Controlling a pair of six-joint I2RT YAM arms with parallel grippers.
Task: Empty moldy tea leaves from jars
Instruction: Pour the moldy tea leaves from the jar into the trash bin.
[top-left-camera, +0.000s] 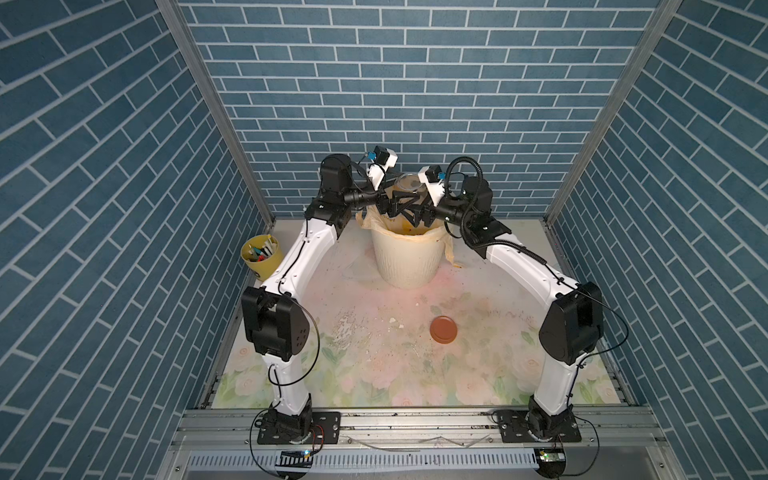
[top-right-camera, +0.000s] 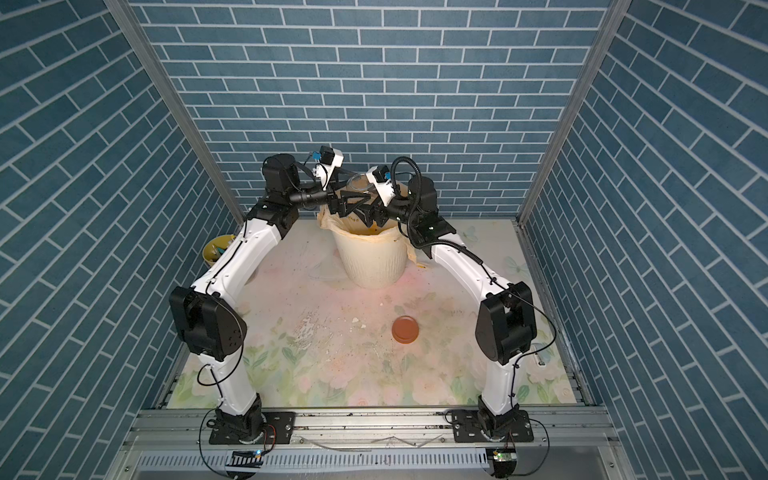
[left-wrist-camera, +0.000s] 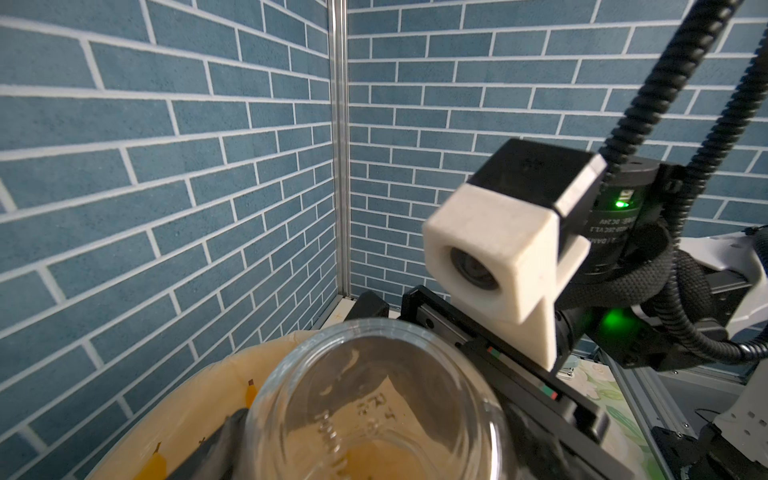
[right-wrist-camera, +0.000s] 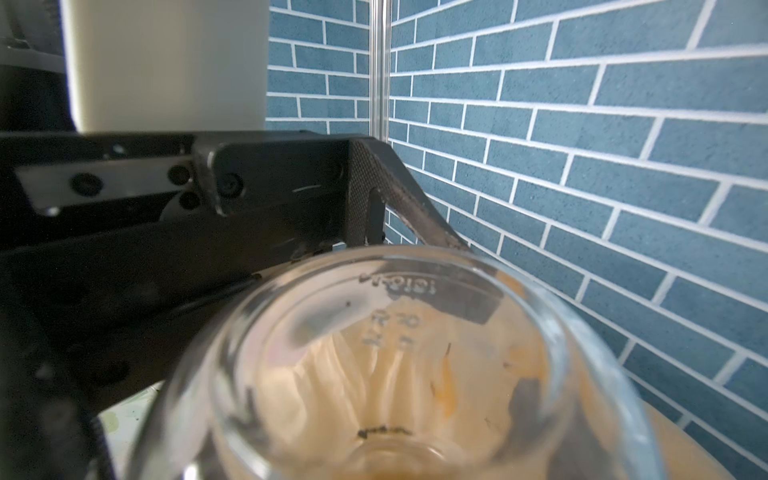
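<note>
The clear glass jar (top-left-camera: 409, 183) (top-right-camera: 360, 183) hangs upside down over the cream bin (top-left-camera: 405, 266) (top-right-camera: 370, 266), base up and lid off. My left gripper (top-left-camera: 395, 210) (top-right-camera: 349, 205) and right gripper (top-left-camera: 419, 214) (top-right-camera: 372, 214) meet at it from opposite sides, each shut on it. In the left wrist view the jar (left-wrist-camera: 374, 407) fills the left gripper (left-wrist-camera: 374, 449). In the right wrist view the jar (right-wrist-camera: 395, 353) fills the right gripper (right-wrist-camera: 386, 415). Only a few dark specks cling to the glass. The tea leaves are hidden. The reddish-brown lid (top-left-camera: 443, 329) (top-right-camera: 405, 329) lies on the mat.
A yellow pen cup (top-left-camera: 261, 257) (top-right-camera: 214, 251) stands at the left wall beside my left arm. Pale white flecks (top-left-camera: 345, 328) and fine crumbs are scattered over the floral mat. The bin's banana-print liner (left-wrist-camera: 187, 399) hangs over its rim. Brick walls close three sides.
</note>
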